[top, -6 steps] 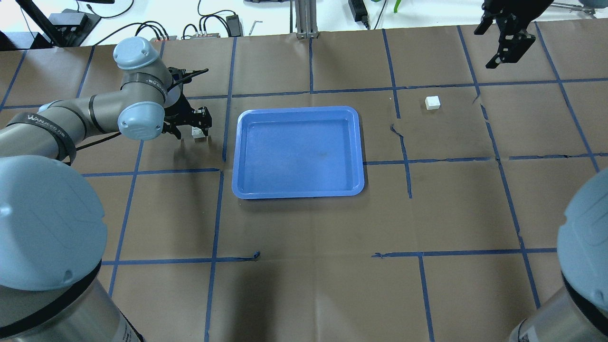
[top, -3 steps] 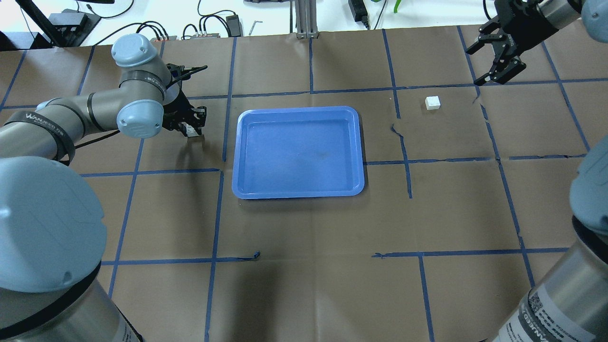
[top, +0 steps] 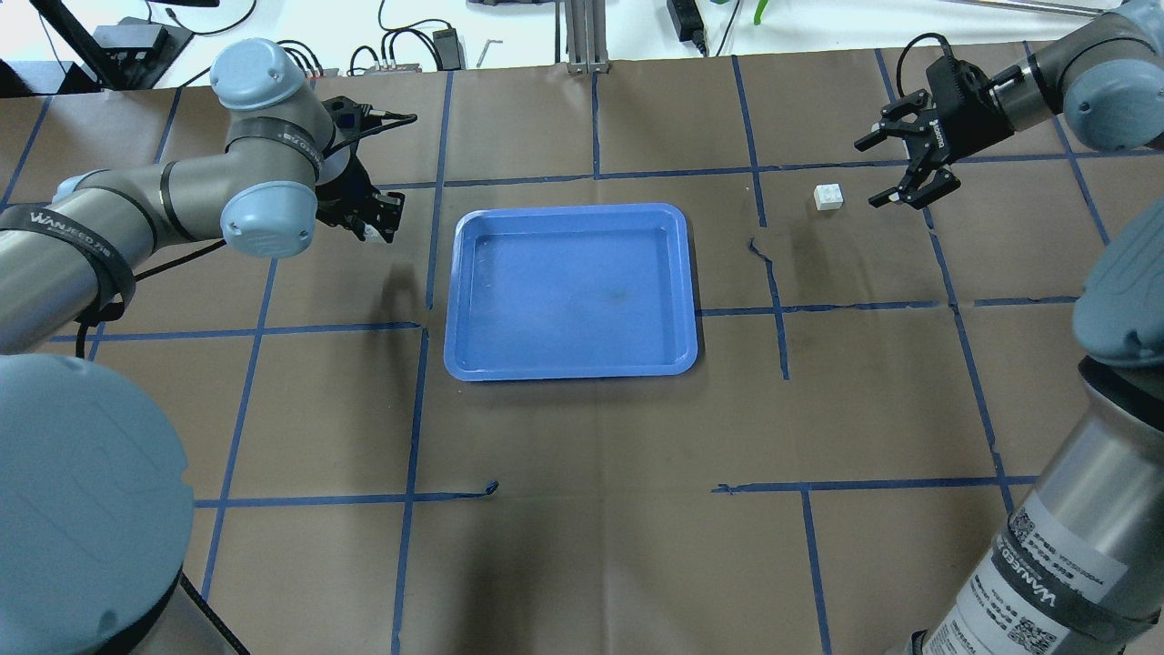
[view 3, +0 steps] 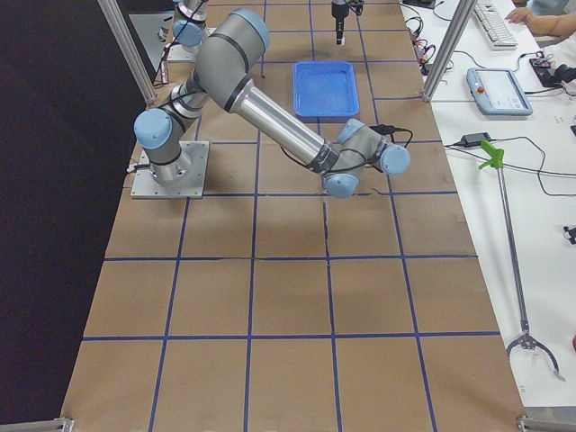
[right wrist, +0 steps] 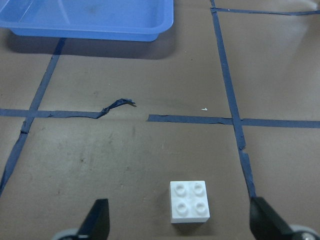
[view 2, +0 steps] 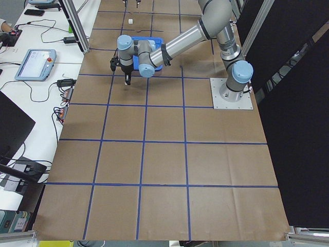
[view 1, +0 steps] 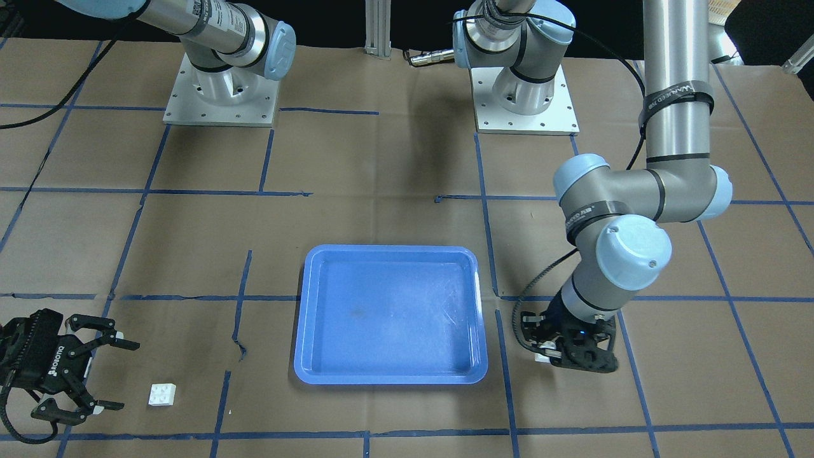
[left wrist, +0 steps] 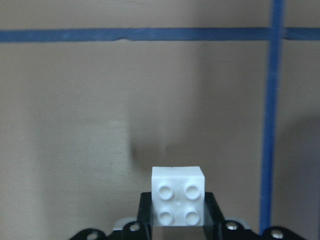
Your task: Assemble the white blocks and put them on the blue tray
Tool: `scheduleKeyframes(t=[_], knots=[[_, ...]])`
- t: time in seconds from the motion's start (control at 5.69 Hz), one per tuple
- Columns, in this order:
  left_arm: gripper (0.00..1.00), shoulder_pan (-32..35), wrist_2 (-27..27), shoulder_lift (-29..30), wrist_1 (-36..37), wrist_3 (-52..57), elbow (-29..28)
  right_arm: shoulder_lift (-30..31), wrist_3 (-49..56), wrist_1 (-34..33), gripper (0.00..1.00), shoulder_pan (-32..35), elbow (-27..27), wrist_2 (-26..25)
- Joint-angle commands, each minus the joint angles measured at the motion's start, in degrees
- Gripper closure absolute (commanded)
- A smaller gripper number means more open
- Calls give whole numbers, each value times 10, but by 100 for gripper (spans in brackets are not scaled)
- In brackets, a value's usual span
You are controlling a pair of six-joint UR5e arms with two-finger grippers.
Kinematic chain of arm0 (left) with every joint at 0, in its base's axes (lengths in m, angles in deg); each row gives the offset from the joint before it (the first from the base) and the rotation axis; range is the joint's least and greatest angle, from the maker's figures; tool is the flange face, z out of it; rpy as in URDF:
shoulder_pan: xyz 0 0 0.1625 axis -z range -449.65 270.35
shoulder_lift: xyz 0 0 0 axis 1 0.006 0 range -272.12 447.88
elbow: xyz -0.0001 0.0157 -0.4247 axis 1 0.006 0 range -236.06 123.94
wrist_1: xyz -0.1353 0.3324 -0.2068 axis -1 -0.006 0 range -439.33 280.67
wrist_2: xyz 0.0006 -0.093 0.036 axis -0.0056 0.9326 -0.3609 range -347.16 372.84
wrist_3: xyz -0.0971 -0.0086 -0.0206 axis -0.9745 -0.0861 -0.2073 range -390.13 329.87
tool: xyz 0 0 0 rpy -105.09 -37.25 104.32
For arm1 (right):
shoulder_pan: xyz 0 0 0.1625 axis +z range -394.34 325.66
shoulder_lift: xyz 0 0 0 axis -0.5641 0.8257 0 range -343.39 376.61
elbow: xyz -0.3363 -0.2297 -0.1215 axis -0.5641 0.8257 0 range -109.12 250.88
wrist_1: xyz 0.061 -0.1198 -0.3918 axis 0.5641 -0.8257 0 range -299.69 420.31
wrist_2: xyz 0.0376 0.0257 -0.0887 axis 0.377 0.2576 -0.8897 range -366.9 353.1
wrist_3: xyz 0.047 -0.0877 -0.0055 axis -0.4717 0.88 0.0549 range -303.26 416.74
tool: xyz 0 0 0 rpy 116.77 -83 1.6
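Overhead exterior: brown paper (top: 582,437), blue tape grid (top: 411,409) (torn in spots), cables (top: 293,47) top edge. Left gripper (top: 369,225) clamps white block (left wrist: 178,195); right gripper (top: 866,173) splayed near second block (top: 828,196).

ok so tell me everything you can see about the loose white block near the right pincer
The loose white block is a small square brick, plastic by its look, with four round studs facing up. It lies flat on the brown paper, well apart from the blue tray. The right pincer stands open close by, its fingers clear of it. Nothing but the paper touches it.
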Motion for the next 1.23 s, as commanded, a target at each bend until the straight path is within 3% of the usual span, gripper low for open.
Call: scheduleKeyframes(t=[0.0,0.35,0.7,0.88,1.05], knots=[[100,109,-22,-21,-4,139,13,-34,14,-21,0,0,0,1],[100,178,-36,-4,1,357,12,-39,14,-19,0,2,1,0],[100,182,-34,11,7,554,12,-48,13,-22,0,7,2,1],[100,182,-31,25,16,559,13,-48,13,-22,1,9,2,4],[100,182,-12,29,13,559,14,-47,14,-22,12,10,2,21]])
